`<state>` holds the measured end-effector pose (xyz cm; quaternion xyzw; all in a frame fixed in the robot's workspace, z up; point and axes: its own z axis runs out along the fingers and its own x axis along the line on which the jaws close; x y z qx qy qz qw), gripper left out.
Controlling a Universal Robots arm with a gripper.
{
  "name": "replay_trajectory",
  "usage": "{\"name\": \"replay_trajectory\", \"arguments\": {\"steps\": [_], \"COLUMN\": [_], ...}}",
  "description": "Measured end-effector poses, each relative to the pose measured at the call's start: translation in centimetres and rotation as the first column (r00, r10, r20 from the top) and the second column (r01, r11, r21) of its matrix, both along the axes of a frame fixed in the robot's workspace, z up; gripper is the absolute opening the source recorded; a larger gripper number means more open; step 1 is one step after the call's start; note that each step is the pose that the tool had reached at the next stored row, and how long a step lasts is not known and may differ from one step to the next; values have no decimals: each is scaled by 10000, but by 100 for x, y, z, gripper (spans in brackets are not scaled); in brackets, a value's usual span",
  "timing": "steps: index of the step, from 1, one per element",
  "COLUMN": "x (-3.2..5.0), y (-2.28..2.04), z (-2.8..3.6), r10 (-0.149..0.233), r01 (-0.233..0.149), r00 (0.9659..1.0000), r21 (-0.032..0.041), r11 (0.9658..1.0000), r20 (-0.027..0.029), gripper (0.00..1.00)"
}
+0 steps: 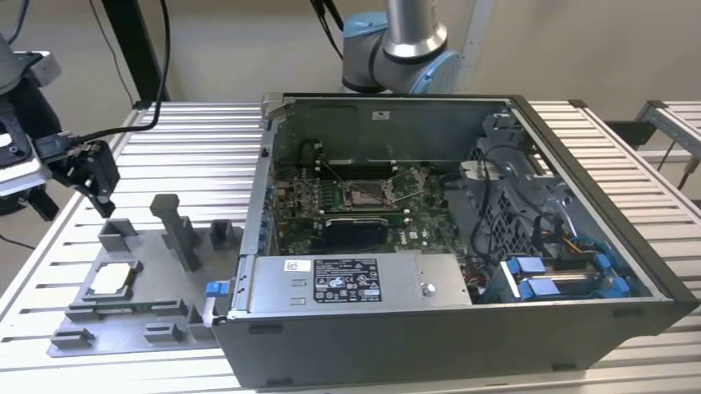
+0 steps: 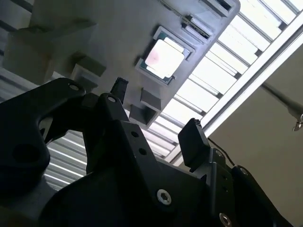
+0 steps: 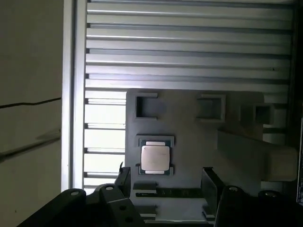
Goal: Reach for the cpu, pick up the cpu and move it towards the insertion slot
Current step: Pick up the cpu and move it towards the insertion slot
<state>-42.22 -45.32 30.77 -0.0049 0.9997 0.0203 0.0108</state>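
Silvery-white, the cpu [image 3: 155,157] lies flat in its recess on the grey fixture [image 3: 189,137], close to the tabletop [image 1: 197,139] edge. My pincer [image 3: 165,182] hovers over it, spread wide and empty, with open air between. The insertion slot [image 1: 365,195] sits well apart, walled in by the open computer case [image 1: 438,336]. I can barely make out its lever, and the arm's wrist is cut off in the exterior view.
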Motion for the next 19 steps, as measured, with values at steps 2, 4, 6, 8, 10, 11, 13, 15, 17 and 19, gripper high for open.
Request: {"name": "replay_trajectory", "arguments": {"steps": [2,4,6,8,10,11,13,15,17,19], "x": [0,-3,-3,-4,-5,-5,-7,-12,-15,-21], "y": [0,0,0,0,0,0,0,0,0,0], "z": [-58,-94,-131,-166,-203,-221,-259,-295,-331,-368], "r10": [6,6,7,7,7,7,6,7,7,7], "r01": [-6,-6,-7,-7,-7,-7,-6,-7,-7,-7], "r00": [10000,10000,10000,10000,10000,10000,10000,10000,10000,10000], "r21": [2,1,2,1,2,1,2,1,2,2], "r11": [10000,10000,10000,10000,10000,10000,10000,10000,10000,10000], "r20": [1,2,3,2,3,2,3,2,3,5], "gripper": [100,100,100,100,100,100,100,100,100,100]}}
